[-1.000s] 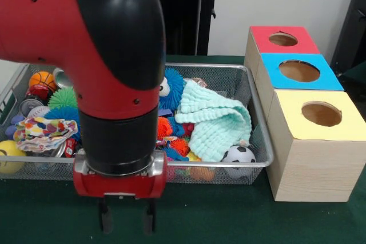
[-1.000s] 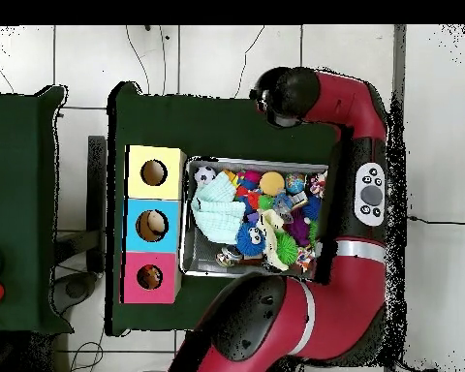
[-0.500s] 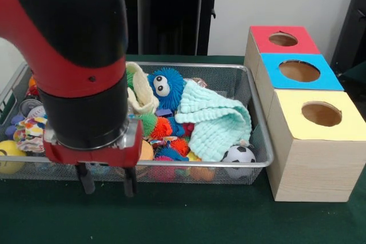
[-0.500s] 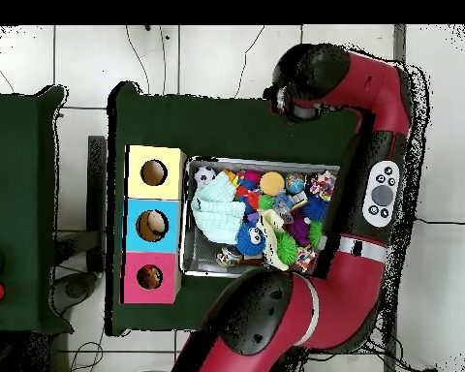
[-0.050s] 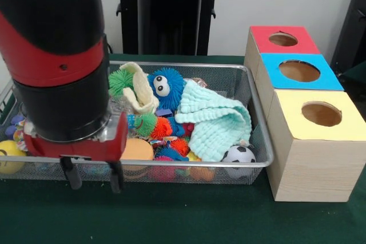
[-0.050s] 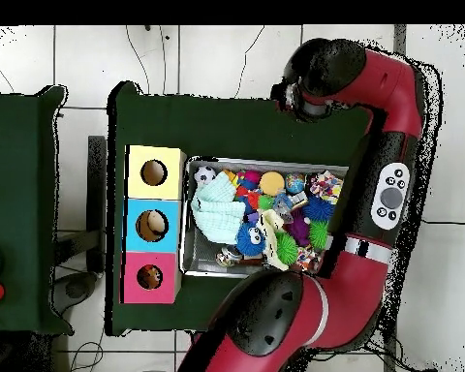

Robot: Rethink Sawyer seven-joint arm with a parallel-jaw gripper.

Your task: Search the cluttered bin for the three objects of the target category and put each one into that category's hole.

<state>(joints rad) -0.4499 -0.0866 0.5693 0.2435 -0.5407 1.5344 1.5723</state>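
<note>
Front view showed you the gripper [image 5: 91,180] hanging in front of the wire bin [image 5: 258,141], at its near rim, fingers apart and holding nothing. Inside that bin lay a mint cloth [image 5: 216,119], with a blue fuzzy googly-eyed toy [image 5: 166,87] just beside it and a small soccer ball [image 5: 238,155] touching the cloth's lower edge. Beside the bin stood the yellow box [image 5: 318,141], blue box [image 5: 299,72] and red box [image 5: 283,39], each with a round hole.
</note>
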